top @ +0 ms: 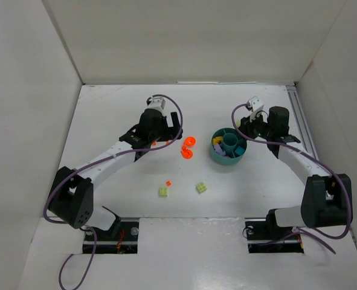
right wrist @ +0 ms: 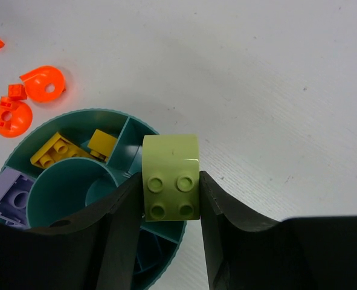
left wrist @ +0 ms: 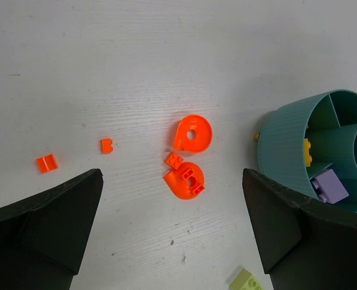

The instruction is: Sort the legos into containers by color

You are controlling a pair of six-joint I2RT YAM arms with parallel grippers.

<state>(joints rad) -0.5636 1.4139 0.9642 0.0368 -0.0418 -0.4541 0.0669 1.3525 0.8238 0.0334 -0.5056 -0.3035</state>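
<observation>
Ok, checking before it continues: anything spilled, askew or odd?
Nothing stands out. The dish sits upright, yellow bricks and a purple brick lie in separate compartments, and the right end effector grips a pale green brick.

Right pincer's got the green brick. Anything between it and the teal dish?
Nothing visible. The right pincer holds the pale green brick just above the rim of the teal dish, with nothing between them. Yellow bricks and a purple brick lie in other compartments; the one directly beneath is partly hidden.
</observation>
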